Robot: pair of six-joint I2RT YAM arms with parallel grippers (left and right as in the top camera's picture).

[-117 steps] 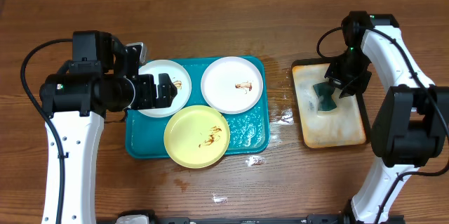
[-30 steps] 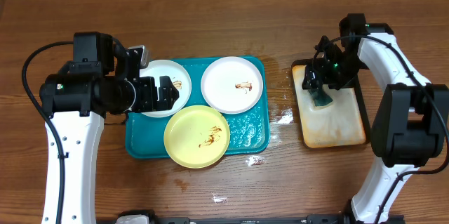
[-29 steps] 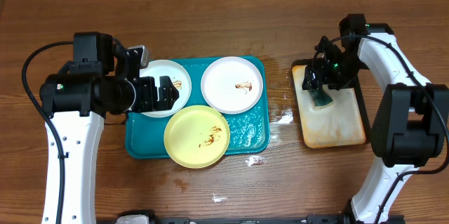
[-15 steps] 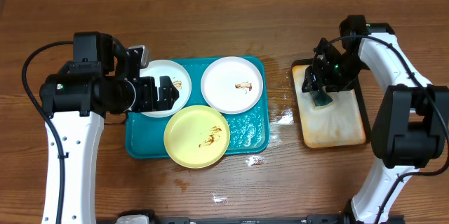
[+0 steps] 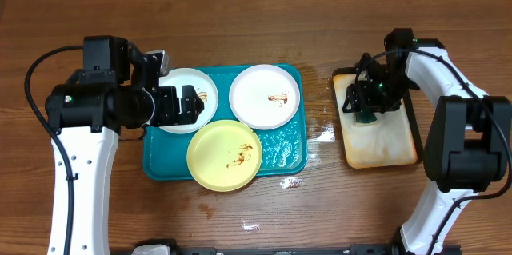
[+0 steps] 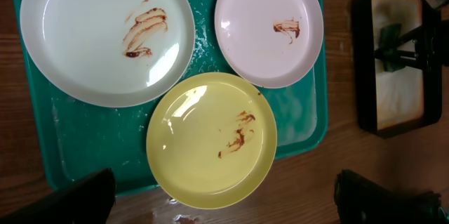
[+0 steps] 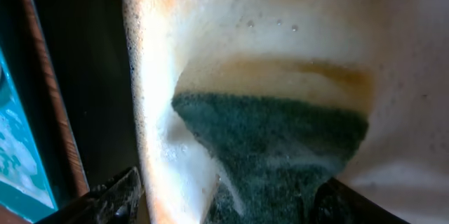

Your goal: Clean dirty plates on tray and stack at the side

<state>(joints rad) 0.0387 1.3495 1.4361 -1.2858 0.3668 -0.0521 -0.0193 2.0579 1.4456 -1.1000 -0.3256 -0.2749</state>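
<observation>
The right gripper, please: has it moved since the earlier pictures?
Yes. In the overhead view the right gripper has shifted left across the small tray, from near its right rim to over the sponge.

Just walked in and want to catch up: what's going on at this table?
Two robot arms are set up to clean plates, and no wiping shows so far. The right pincer stands open around a green sponge in the foamy small tray, not clamped on it. The left pincer hangs open above the teal tray. The near white plate, the other white plate and the yellow plate all carry brown smears, and none is stacked at the side.
</observation>
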